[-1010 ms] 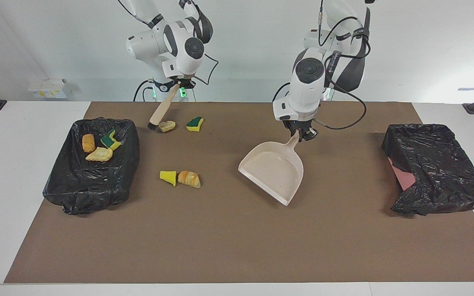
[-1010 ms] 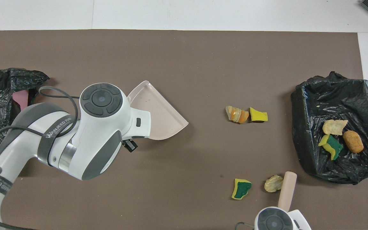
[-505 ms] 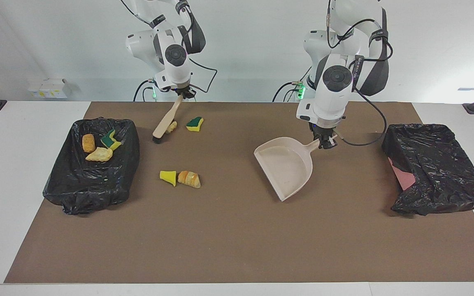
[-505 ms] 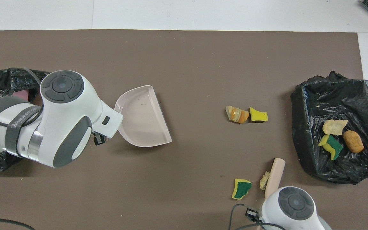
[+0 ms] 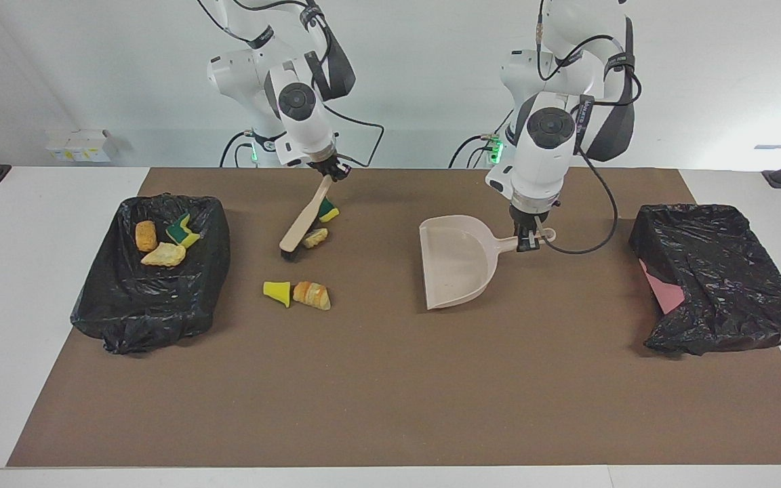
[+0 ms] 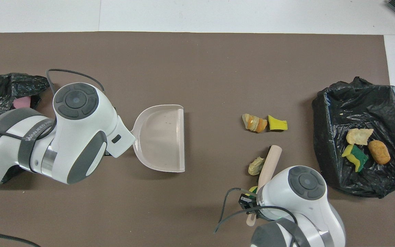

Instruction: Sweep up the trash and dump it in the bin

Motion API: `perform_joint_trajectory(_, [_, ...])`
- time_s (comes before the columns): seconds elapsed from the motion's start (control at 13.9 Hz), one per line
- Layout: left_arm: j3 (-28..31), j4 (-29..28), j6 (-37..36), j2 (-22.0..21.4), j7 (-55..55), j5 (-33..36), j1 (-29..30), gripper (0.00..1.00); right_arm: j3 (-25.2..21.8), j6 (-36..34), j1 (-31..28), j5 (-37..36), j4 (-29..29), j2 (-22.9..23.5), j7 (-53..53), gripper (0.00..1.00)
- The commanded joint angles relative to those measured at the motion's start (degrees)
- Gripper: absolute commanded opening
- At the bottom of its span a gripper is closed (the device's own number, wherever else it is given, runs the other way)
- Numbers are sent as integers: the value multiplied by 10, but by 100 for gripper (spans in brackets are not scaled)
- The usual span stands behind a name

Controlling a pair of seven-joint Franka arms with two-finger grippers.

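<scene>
R gripper (image 5: 331,171) clenched on the brush (image 5: 302,222) handle, bristles down on the mat (image 5: 390,379) w/ a tan lump (image 5: 315,237) touching the brush head; a yellow-green sponge (image 5: 327,211) sits just beside the handle, nearer the robots. L gripper (image 5: 527,238) grasps the dustpan (image 5: 455,270) by its handle — pan held above the mat mid-table, open edge toward the trash. Croissant (image 5: 312,295) & yellow sponge wedge (image 5: 277,291) lie touching, farther from the robots than the brush. Three scraps (image 5: 163,240) already in the black-lined bin (image 5: 150,318) at the R arm's end; second bagged bin (image 5: 723,285) at the L arm's end
</scene>
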Motion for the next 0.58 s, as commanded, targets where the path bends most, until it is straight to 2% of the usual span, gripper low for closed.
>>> perform_joint_trajectory(0.0, [5,-86,67,-45,-21,9,-37,0,9,-5,-2,21,94,65,28,0])
perform_joint_trajectory(0.14, [4,-106,75,-57,-59,10,-59,0,18,-27,25,27,158,95,80,0])
perform_joint_trajectory(0.29, [4,-112,83,-54,-66,9,-79,0,18,-100,28,16,220,120,113,0])
perform_joint_trajectory(0.36, [4,-118,90,-55,-96,9,-88,0,18,-132,27,16,232,117,123,0])
perform_joint_trajectory(0.5, [4,-124,93,-55,-138,9,-101,0,18,-177,28,16,221,87,184,0])
